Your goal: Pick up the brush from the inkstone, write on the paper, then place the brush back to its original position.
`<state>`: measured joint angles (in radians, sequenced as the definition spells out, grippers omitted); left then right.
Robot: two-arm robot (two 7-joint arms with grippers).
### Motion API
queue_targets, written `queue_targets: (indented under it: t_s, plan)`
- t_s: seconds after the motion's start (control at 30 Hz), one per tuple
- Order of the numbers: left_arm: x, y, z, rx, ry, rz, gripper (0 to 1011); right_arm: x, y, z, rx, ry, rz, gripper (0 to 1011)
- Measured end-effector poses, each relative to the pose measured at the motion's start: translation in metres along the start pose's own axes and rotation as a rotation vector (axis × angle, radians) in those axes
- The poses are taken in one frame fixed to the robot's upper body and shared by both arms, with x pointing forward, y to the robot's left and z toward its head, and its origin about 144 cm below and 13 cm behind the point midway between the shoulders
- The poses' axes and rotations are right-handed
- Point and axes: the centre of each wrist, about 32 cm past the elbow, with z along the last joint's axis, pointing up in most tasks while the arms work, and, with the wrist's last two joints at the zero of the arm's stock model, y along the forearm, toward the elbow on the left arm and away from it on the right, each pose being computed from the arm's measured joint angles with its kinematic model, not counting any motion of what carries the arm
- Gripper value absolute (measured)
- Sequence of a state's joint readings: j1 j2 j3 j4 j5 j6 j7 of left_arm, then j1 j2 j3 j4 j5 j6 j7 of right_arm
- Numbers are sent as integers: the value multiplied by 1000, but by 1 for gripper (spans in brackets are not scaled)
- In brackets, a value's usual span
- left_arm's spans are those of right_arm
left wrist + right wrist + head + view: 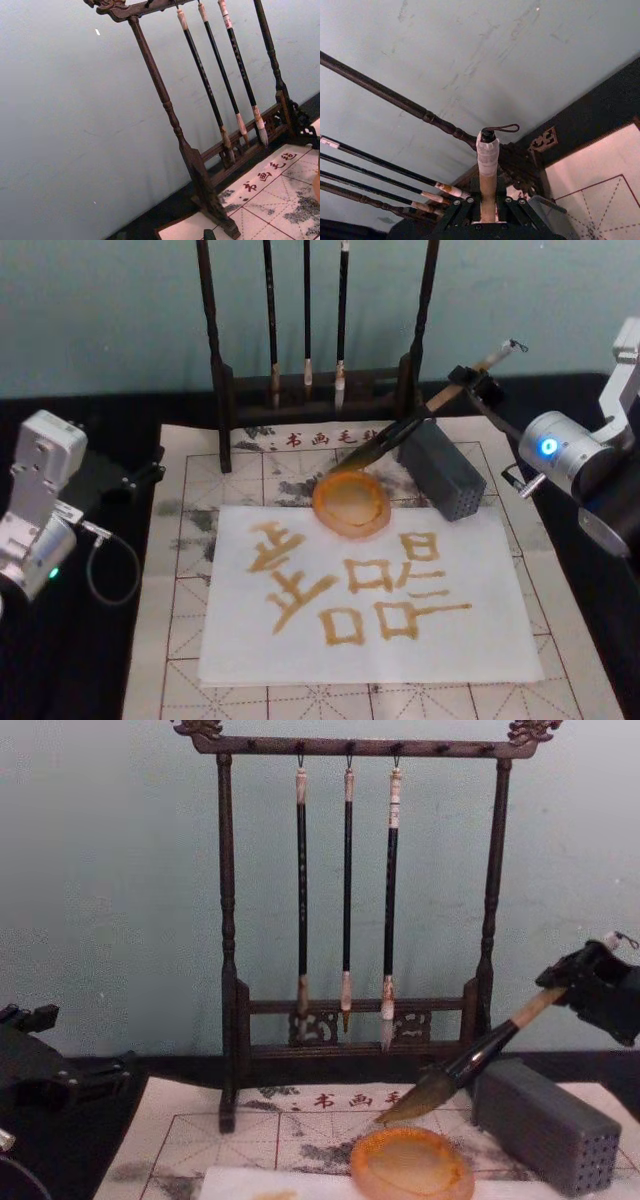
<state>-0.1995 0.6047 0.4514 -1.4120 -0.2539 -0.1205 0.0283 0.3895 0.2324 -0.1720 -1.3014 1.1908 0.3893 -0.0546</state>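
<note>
Dark counter [60,665] carries the lettered paper [480,640], with the inkstone [350,502] at its far edge. Right pincer [468,380] is clamped on the upper handle of the brush [425,410], which slants down and leftward from it, the bristle tip just over the inkstone's far rim. Left arm [40,500] sits parked, well apart.

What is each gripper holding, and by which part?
The right gripper holds the brush by the upper handle, below its white cap. The left gripper, parked at the left, holds nothing.
</note>
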Motion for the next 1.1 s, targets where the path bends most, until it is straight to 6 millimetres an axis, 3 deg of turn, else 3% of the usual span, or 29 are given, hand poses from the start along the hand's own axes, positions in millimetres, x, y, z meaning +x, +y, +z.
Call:
queue_targets:
  t_s: [0.5,1.1]
  plan:
    - [0,0,0,0,0,0,1001,8,-13,-3,-15,-1,-2,201]
    - [0,0,0,0,0,0,1001,11,-12,-7,-42,5,-9,201]
